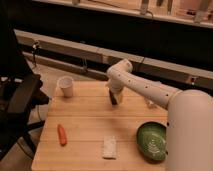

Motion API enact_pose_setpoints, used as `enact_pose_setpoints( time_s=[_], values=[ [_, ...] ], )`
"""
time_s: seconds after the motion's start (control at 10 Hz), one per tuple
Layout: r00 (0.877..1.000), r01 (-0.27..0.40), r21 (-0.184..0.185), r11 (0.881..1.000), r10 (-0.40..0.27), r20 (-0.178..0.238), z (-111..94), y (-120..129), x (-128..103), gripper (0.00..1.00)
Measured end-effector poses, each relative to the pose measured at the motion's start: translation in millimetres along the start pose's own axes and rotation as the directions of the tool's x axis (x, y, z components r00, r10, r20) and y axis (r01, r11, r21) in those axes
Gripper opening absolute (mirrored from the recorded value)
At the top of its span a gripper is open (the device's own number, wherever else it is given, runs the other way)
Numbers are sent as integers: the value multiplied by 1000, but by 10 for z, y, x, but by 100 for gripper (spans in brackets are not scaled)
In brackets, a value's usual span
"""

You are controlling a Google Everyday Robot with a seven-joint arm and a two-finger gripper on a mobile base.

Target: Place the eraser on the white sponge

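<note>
no readable text, hand [114, 98] above table [87, 120]

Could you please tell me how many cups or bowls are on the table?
2: a white cup at the back left corner of the table, and a green bowl at its front right. The arm could hide more. The pincer hangs over the table's back middle.

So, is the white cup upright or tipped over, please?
Upright: the cup stands mouth up, left of the gripper hanging over the table.
</note>
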Motion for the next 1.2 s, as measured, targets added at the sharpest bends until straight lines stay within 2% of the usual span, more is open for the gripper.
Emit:
enact_pose_setpoints(
  time_s=[0.2,0.3,0.6,0.8,1.0,1.2],
  values=[
    [999,10,-9,1000,-11,-31,49,11,116,80],
    [1000,16,-9,1000,-16,-19,91,5,169,80],
    [998,3,-10,1000,-3,68,201,38,356,80],
    [994,3,-16,1000,-1,113,247,40,383,80],
    [989,33,-38,999,-27,144,308,41,328,80],
    [985,75,-58,996,-65,158,348,45,245,80]
  ],
)
